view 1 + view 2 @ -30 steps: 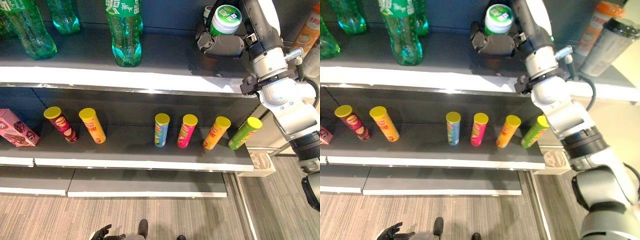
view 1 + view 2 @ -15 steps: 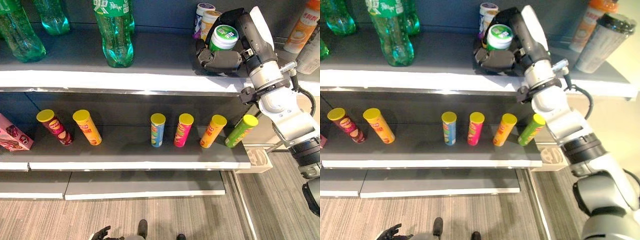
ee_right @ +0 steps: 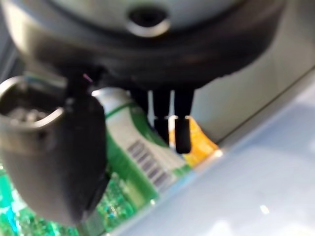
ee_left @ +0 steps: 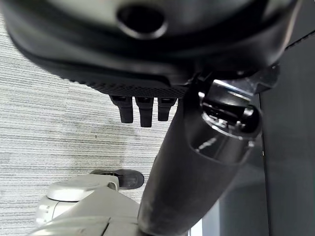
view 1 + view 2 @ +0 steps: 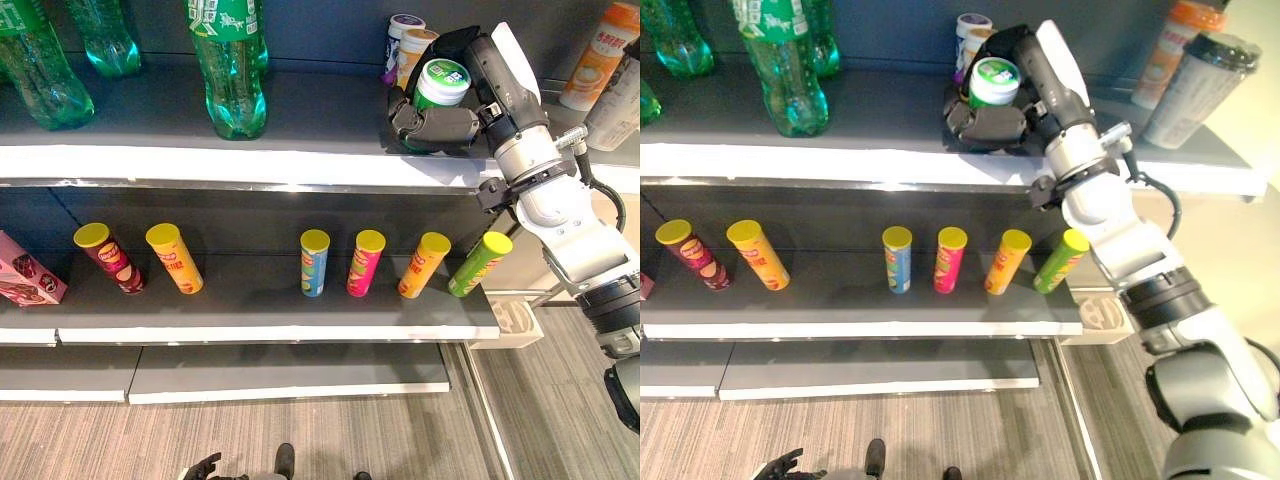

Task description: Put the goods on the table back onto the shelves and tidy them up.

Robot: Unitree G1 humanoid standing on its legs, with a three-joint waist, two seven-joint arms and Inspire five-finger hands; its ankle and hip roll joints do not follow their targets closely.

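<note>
Right hand (image 5: 440, 122) was wrapped round a green can w/ white lid (image 5: 442, 82) on the top shelf (image 5: 300, 160), at 1 o'clock. Not let go yet, prob. nearly placed. Left hand (image 4: 142, 105) hung loose, holding nothing.

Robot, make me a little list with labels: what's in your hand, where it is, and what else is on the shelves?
right hand: curled round the green-and-white jar, on the top shelf
jar's neighbours: two small cups just behind it
left hand: down low over the floor, holding nothing
top shelf, also: green bottles to the left, coffee cups to the right
middle shelf: six crisp tubes with yellow lids, and a pink box at the left edge
</note>
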